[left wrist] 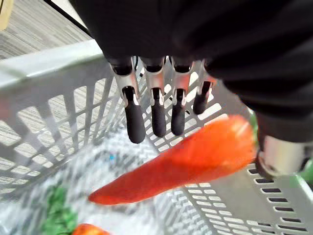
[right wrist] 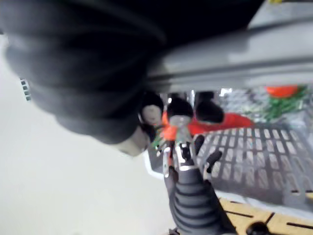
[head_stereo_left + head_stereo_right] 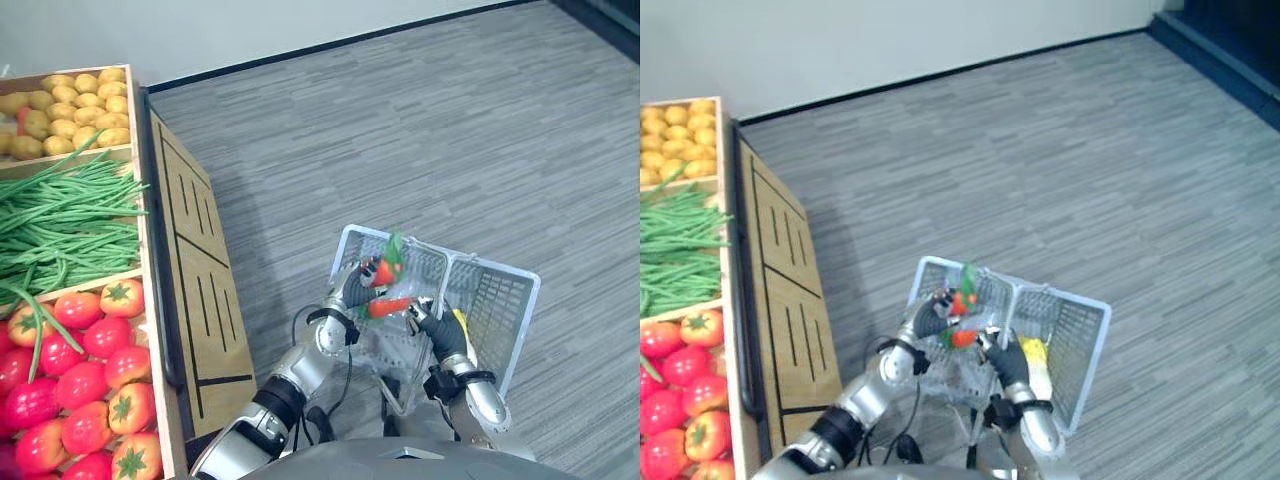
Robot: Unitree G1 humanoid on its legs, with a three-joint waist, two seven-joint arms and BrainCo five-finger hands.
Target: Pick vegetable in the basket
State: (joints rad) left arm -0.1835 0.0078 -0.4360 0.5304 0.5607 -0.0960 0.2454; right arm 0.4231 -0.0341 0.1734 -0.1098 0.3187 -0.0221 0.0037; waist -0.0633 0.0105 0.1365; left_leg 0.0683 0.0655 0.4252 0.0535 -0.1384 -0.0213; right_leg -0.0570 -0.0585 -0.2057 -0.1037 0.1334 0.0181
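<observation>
Left hand (image 3: 348, 290) over the basket (image 3: 503, 300), fingers straight, clear of the carrot (image 1: 195, 164) by its thumb — right hand (image 3: 437, 326) curled round the basket's bar.

The two eye views look steeply down from the head, set slightly apart, and share one scene — the basket (image 3: 500, 300) around 5 to 6 o'clock, the wooden stand (image 3: 200, 290) at 9 o'clock. The left wrist view peers from very close along the fingers of the left hand (image 1: 157, 112) into the basket's mesh. The right wrist view, equally close, faces back across the rim at that same hand — both wrist views catch the carrot (image 1: 186, 161).
</observation>
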